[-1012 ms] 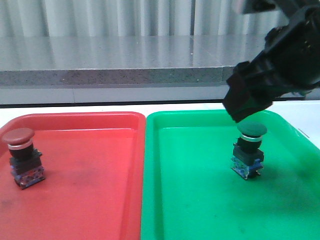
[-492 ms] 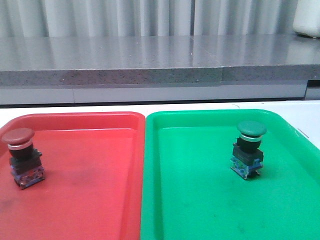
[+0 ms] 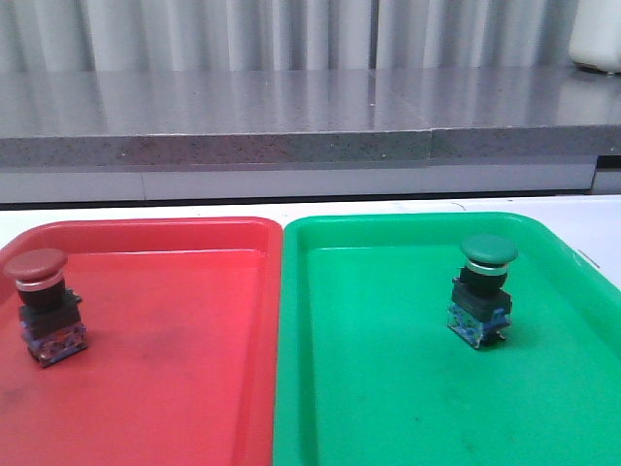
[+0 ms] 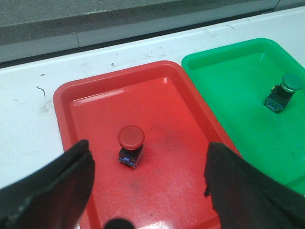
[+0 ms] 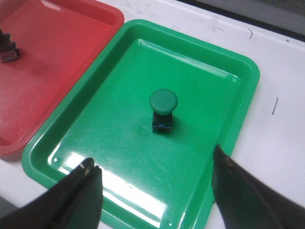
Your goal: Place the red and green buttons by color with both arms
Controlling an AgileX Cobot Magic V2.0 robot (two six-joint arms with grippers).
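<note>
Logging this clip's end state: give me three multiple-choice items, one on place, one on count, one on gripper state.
1. The green mushroom-cap push button stands in:
A. the red plastic tray
B. the green plastic tray
C. on the white table

2. Push buttons in view:
A. one
B. two
C. three

3. The left gripper is:
A. open, empty
B. shut on a button
C. shut, empty

Answers: 1 B, green floor surrounds it. 2 B, the dark red mushroom-cap push button is the only other. 3 A, fingers spread apart, nothing between.

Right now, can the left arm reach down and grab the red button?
Probably yes. The left gripper hangs open above the red button, which stands upright and alone in the red tray, with nothing between them.
</note>
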